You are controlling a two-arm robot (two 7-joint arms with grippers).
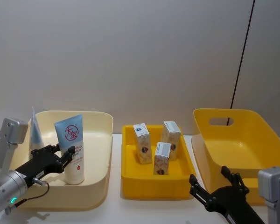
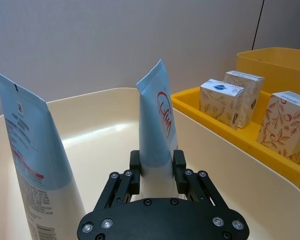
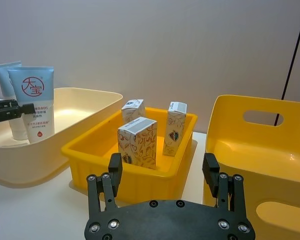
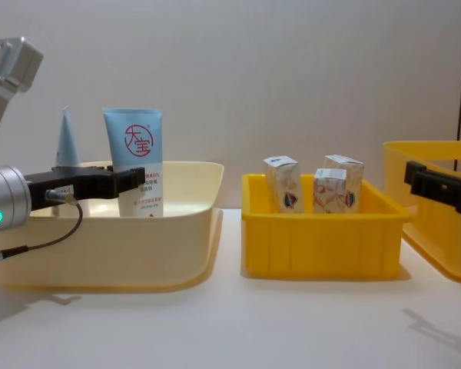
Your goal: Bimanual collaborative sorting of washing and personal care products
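A light-blue tube with a red circled logo point(image 1: 71, 135) point(image 2: 157, 120) point(image 4: 137, 150) stands upright in the cream basin point(image 1: 100, 128). My left gripper point(image 1: 68, 157) point(image 2: 157, 166) point(image 4: 135, 181) is shut on its lower part, one pad on each side. A second light-blue tube point(image 1: 35, 133) point(image 2: 30, 150) stands to the left of it in the basin. Three small white cartons point(image 1: 142, 142) point(image 1: 171, 139) point(image 1: 162, 157) point(image 3: 137, 142) stand in the small yellow crate point(image 1: 154, 186). My right gripper point(image 1: 208, 175) point(image 3: 162, 167) point(image 4: 416, 181) is open with nothing in it. It hovers between the two yellow crates, near the table's front.
A large yellow crate with a handle slot point(image 1: 242, 149) point(image 3: 260, 145) sits at the right with nothing inside. The basin, small crate and large crate stand in a row on the white table point(image 4: 230, 315). A grey wall is close behind.
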